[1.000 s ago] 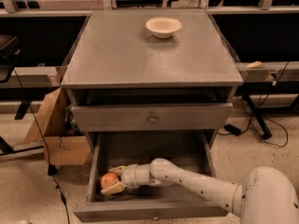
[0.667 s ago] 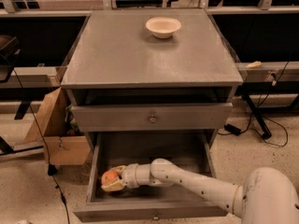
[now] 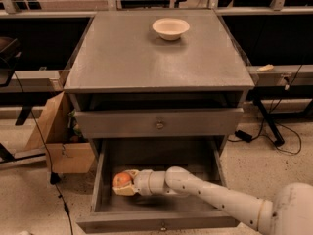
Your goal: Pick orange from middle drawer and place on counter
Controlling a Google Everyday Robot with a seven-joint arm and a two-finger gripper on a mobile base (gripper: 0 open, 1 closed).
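The orange (image 3: pixel 122 179) lies at the left side of the open middle drawer (image 3: pixel 146 199), on its grey floor. My gripper (image 3: pixel 124 183) reaches in from the right on a white arm, and its cream fingers sit around the orange, above and below it. The counter (image 3: pixel 146 58) is the wide grey cabinet top above, with the drawer pulled out well below it.
A cream bowl (image 3: pixel 170 28) stands at the back of the counter. The upper drawer front with a brass knob (image 3: pixel 160 125) is shut above the open drawer. A cardboard box (image 3: pixel 58 141) and cables lie on the floor to the left, more cables to the right.
The gripper and the orange stay at the left of the drawer; the orange looks slightly higher between the fingers than before. The arm has moved a little up and to the right.
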